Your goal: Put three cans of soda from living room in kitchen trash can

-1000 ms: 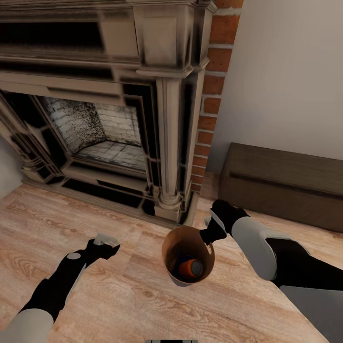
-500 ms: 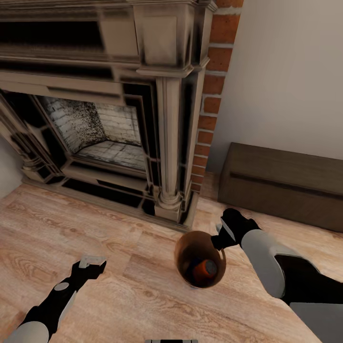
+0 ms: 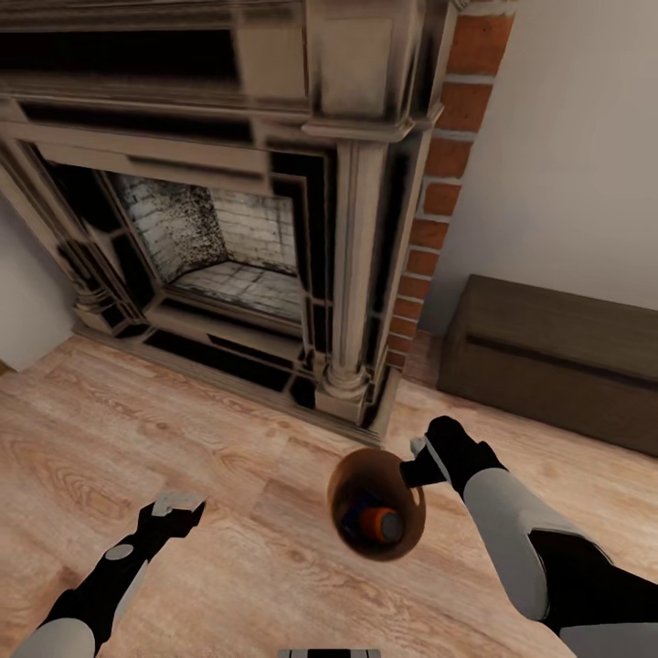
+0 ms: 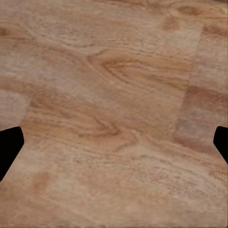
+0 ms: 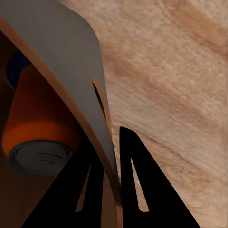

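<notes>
Right gripper [image 3: 413,461] is clamped on the rim of the small round tapered bucket, grey outside and tan-brown inside [image 3: 352,475], one finger [image 5: 142,190] outside the wall and one inside beside the slot handle; the bucket hangs tilted above the warm wood plank floor [image 3: 228,457], in front of the brick fireplace with its dark-and-cream surround [image 3: 274,228]. Inside lie an orange soda can with a silvery top [image 5: 40,126] and, behind it, a dark blue can [image 5: 16,66]. Left gripper [image 3: 174,510] hangs over bare floor, jaws spread wide and empty; a low dark brown wooden bench [image 3: 557,356] stands by the wall.
</notes>
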Available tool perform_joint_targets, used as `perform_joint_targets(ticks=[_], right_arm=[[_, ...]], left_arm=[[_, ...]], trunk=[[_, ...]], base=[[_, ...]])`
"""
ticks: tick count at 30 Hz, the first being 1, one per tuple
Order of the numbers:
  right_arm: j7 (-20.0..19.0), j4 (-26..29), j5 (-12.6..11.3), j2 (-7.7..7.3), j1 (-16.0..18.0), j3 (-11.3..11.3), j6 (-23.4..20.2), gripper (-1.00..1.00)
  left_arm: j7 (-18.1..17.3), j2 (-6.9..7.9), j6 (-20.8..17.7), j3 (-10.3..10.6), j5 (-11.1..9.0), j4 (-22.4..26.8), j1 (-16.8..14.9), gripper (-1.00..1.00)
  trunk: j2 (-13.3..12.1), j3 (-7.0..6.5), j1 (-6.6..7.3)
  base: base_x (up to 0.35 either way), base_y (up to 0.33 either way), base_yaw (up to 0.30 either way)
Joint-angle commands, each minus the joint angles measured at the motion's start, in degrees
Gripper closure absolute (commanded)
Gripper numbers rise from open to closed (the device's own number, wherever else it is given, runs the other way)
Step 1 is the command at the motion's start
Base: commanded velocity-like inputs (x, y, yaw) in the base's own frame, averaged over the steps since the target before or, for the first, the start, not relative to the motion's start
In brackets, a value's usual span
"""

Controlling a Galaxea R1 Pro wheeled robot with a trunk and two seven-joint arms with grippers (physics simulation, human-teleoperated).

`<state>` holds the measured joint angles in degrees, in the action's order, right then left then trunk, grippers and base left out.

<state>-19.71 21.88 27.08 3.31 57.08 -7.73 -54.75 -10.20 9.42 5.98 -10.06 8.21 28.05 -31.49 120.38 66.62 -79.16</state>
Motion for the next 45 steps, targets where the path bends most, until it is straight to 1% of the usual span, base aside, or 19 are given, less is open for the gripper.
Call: perform_joint_targets(ticks=[1,9,13,17,30,45], right_arm=[[-0.33,-0.01,-2.20,0.02,-0.03,-0.26,-0.23,1.00],[-0.54,-0.10,-2.20,0.31,-0.58,0.08,0.07,1.00],[-0.61,-0.08,-2.20,0.99,-0.87,0.13,0.08,1.00],[-0.63,-0.04,-2.14,1.58,-1.12,0.11,0.08,1.00],[-0.59,-0.08,-2.11,1.88,-1.27,0.15,0.08,1.00],[-0.59,-0.08,-2.08,2.09,-1.78,0.26,0.17,1.00]], left_arm=[[0.00,0.00,0.02,-0.01,-0.01,-0.01,0.06,-1.00],[0.00,-0.10,0.12,0.04,0.02,-0.08,0.44,-1.00],[0.00,-0.10,0.40,0.04,0.05,-0.10,0.77,-1.00],[0.00,-0.11,1.53,0.04,0.05,-0.10,0.88,-1.00],[0.01,-0.22,1.93,0.05,0.06,-0.18,1.17,-1.00],[0.00,-0.28,2.02,0.10,0.11,-0.19,1.17,-1.00]], trunk=[[0.00,0.04,0.01],[0.00,0.36,0.01],[0.00,0.52,0.01],[0.00,0.67,0.01],[0.00,1.17,0.01],[0.00,1.75,0.01]], base=[[0.000,0.000,0.212],[0.000,0.000,0.216],[0.000,0.000,0.217],[0.000,0.000,0.217],[0.010,0.000,0.218],[0.185,0.000,0.219]])
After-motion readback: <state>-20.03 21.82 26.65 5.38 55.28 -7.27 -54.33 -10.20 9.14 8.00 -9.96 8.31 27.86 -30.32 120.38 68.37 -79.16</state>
